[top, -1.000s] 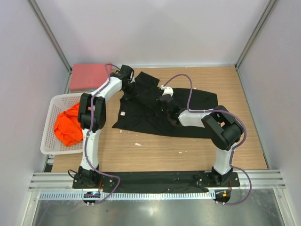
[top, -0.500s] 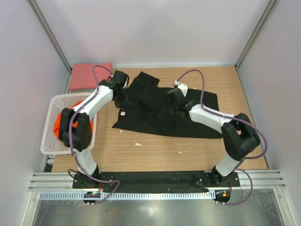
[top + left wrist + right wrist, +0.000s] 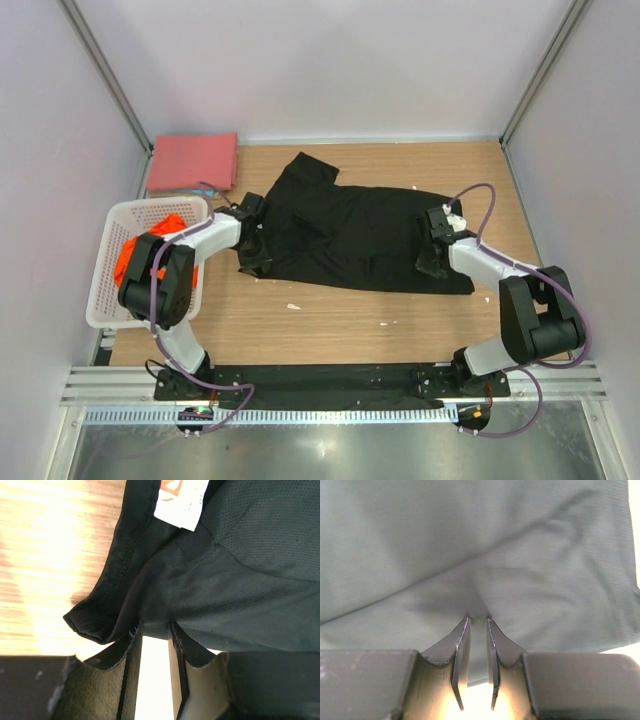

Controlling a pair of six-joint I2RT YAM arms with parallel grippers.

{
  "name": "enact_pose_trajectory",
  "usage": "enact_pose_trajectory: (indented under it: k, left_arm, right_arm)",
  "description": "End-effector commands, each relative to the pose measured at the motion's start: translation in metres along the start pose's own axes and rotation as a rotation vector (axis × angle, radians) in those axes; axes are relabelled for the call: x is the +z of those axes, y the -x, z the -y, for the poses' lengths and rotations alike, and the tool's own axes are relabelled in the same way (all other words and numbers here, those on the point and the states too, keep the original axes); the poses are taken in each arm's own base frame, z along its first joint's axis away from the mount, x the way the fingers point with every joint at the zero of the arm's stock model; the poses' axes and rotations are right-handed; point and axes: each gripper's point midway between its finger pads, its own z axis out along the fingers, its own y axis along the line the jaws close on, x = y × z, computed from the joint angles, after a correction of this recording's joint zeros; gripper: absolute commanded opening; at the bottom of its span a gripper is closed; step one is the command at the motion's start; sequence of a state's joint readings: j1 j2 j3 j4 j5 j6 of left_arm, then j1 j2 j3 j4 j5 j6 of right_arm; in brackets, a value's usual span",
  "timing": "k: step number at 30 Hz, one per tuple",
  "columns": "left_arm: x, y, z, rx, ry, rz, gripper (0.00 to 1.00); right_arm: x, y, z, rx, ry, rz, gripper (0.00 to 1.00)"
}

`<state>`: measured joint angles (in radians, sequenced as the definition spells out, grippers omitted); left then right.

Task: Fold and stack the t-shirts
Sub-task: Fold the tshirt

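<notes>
**Black t-shirt, to be held at both ends for folding**

Item to be gripped: black t-shirt [image 3: 350,235], laid nearly flat across the middle of the table [image 3: 350,320], one sleeve pointing to the far side.

Tools: left gripper [image 3: 155,625], jaws drawn to a narrow slit, poised over the shirt's edge just below the white label [image 3: 181,500]. Right gripper [image 3: 478,619], jaws likewise almost closed, poised over a small ridge of cloth at the opposite end, near the hem.

Handling note, as a judgement: the step appears to be a lengthwise fold. Neither gripper has pinched the cloth yet; once both have, lift low and in step, keeping the cloth taut between the arms. Carry one edge over the other squarely and let go only once the layers lie flat. Uneven pull would likely slip the grip or skew the fold.

Count:
- T-shirts, three: one black; one pinkish-red t-shirt [image 3: 193,162], folded at the far left corner; one orange t-shirt [image 3: 132,262], bunched in the basket
- Basket [image 3: 100,300], one, white mesh, at the left
- Grippers, two
</notes>
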<state>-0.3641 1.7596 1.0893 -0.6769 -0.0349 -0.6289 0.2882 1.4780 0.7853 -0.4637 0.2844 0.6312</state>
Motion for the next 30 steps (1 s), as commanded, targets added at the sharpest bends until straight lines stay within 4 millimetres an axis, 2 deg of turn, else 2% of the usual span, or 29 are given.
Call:
enact_pose_trajectory:
  k: [1,3,10,13,15,18,22,23,26,30]
  left_arm:
    - [0.011,0.0,-0.02,-0.03,0.086,0.048,0.29]
    - [0.014,-0.01,-0.028,-0.029,0.109,0.028,0.28]
    - [0.012,-0.024,-0.042,-0.04,0.133,0.033,0.28]
    - [0.008,-0.029,-0.051,-0.054,0.16,0.049,0.28]
    - [0.007,-0.035,-0.059,-0.077,0.174,0.069,0.27]
    - [0.002,-0.037,-0.056,-0.099,0.148,0.077,0.28]
    - [-0.014,-0.029,-0.038,-0.096,0.068,0.08,0.31]
    - [-0.022,-0.021,-0.028,-0.096,0.033,0.086,0.31]
    - [-0.038,-0.01,-0.016,-0.098,-0.016,0.116,0.32]
    - [-0.05,0.002,-0.007,-0.091,-0.048,0.155,0.33]
  right_arm:
    - [-0.002,0.002,0.024,0.079,-0.032,-0.003,0.24]
    - [0.002,-0.001,0.037,0.108,-0.057,-0.016,0.25]
    - [0.019,-0.002,0.084,0.236,-0.162,-0.043,0.25]
    - [0.02,-0.003,0.097,0.275,-0.179,-0.045,0.25]
    - [0.018,0.001,0.095,0.281,-0.156,-0.038,0.25]
    - [0.009,0.007,0.084,0.291,-0.088,-0.028,0.27]
    - [-0.005,0.023,0.081,0.311,-0.076,0.003,0.28]
    - [-0.009,0.024,0.081,0.314,-0.077,0.008,0.28]
    - [-0.018,0.035,0.078,0.336,-0.06,0.037,0.28]
    - [-0.008,0.029,0.08,0.348,-0.069,0.036,0.29]
